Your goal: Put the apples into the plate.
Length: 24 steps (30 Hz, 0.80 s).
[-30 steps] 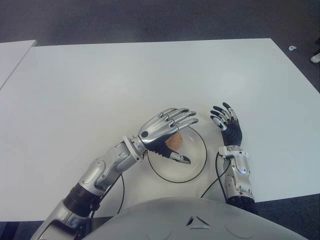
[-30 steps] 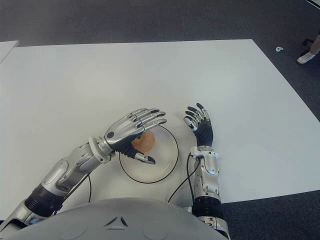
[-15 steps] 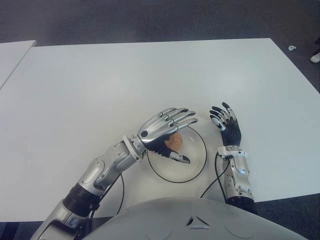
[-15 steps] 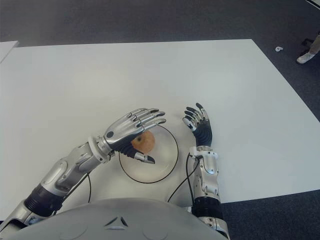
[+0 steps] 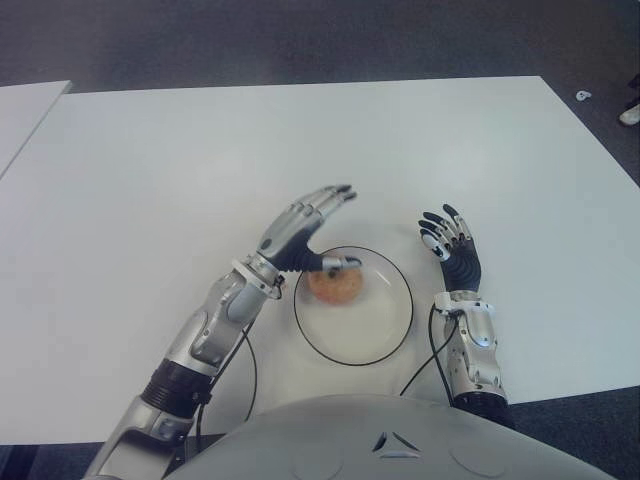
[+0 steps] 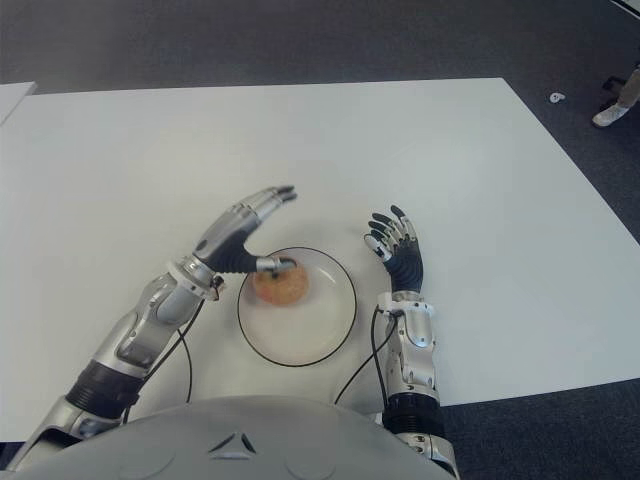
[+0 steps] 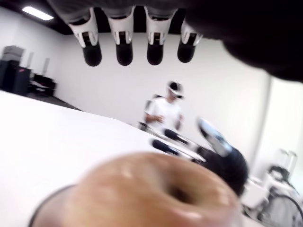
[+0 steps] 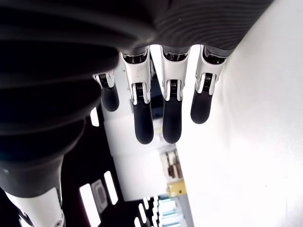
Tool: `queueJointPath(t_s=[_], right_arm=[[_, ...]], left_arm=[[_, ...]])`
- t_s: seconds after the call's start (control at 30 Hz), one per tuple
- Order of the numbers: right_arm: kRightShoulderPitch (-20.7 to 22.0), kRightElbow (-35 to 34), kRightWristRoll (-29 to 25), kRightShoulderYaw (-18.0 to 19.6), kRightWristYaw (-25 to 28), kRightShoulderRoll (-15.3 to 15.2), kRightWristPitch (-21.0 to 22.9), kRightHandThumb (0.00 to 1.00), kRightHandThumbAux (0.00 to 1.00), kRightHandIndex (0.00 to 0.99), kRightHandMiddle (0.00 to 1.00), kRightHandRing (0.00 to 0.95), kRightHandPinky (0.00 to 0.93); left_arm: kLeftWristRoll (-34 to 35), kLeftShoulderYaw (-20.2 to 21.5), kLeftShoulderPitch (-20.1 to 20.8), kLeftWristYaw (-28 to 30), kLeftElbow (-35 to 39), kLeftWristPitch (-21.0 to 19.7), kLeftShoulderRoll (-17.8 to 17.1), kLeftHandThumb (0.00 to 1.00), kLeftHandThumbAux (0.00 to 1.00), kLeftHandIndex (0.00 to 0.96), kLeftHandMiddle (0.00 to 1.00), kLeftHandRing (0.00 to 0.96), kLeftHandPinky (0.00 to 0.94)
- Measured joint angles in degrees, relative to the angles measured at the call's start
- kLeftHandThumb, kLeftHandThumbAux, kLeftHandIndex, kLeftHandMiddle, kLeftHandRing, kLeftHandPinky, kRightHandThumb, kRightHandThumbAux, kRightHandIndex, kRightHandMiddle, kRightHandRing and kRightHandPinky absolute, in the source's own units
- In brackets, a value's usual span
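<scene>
An orange-red apple (image 5: 336,286) sits in the left part of the white, dark-rimmed plate (image 5: 385,340) near the table's front edge. My left hand (image 5: 305,230) stands just left of the plate with its fingers spread and raised away from the apple; only the thumb tip reaches over the fruit. In the left wrist view the apple (image 7: 147,196) fills the foreground, free of the fingers (image 7: 124,52) above it. My right hand (image 5: 450,240) shows to the right of the plate, fingers relaxed and holding nothing.
The white table (image 5: 200,150) stretches wide behind and beside the plate. A second white table edge (image 5: 20,110) shows at far left. Dark cables (image 5: 425,360) run by my right forearm. A seated person (image 7: 165,111) is visible far off in the left wrist view.
My left hand has swung back to the left. The apple now lies mostly uncovered in the plate. The right hand has stayed put.
</scene>
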<state>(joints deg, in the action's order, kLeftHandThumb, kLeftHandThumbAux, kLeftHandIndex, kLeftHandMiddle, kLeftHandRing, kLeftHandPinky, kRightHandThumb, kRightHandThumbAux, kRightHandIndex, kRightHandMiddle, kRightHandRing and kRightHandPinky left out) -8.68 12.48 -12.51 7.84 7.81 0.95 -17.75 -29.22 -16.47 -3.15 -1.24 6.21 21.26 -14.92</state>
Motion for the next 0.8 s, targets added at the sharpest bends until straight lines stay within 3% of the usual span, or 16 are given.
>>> queueJointPath(t_s=[0.17, 0.4, 0.57, 0.8], right_arm=[[0.3, 0.1, 0.0, 0.0, 0.2, -0.4, -0.6, 0.436, 0.731, 0.133, 0.289, 0.278, 0.287], [0.2, 0.6, 0.2, -0.1, 0.4, -1.1, -0.8, 0.433, 0.727, 0.138, 0.295, 0.278, 0.293], [-0.3, 0.9, 0.7, 0.0, 0.5, -1.9, -0.5, 0.436, 0.724, 0.138, 0.291, 0.276, 0.29], [-0.3, 0.9, 1.2, -0.1, 0.5, -2.6, -0.3, 0.438, 0.727, 0.134, 0.288, 0.274, 0.301]], left_arm=[[11.6, 2.9, -1.4, -0.1, 0.0, -1.4, 6.9, 0.279, 0.493, 0.251, 0.166, 0.172, 0.249], [28.0, 8.2, -6.1, -5.4, 2.3, -6.9, 18.2, 0.265, 0.565, 0.284, 0.211, 0.206, 0.25], [35.0, 12.4, -11.6, -9.8, 4.4, -12.8, 18.8, 0.243, 0.577, 0.275, 0.216, 0.21, 0.246], [36.1, 13.4, -15.5, -10.6, 4.3, -14.6, 18.6, 0.215, 0.577, 0.258, 0.224, 0.214, 0.241]])
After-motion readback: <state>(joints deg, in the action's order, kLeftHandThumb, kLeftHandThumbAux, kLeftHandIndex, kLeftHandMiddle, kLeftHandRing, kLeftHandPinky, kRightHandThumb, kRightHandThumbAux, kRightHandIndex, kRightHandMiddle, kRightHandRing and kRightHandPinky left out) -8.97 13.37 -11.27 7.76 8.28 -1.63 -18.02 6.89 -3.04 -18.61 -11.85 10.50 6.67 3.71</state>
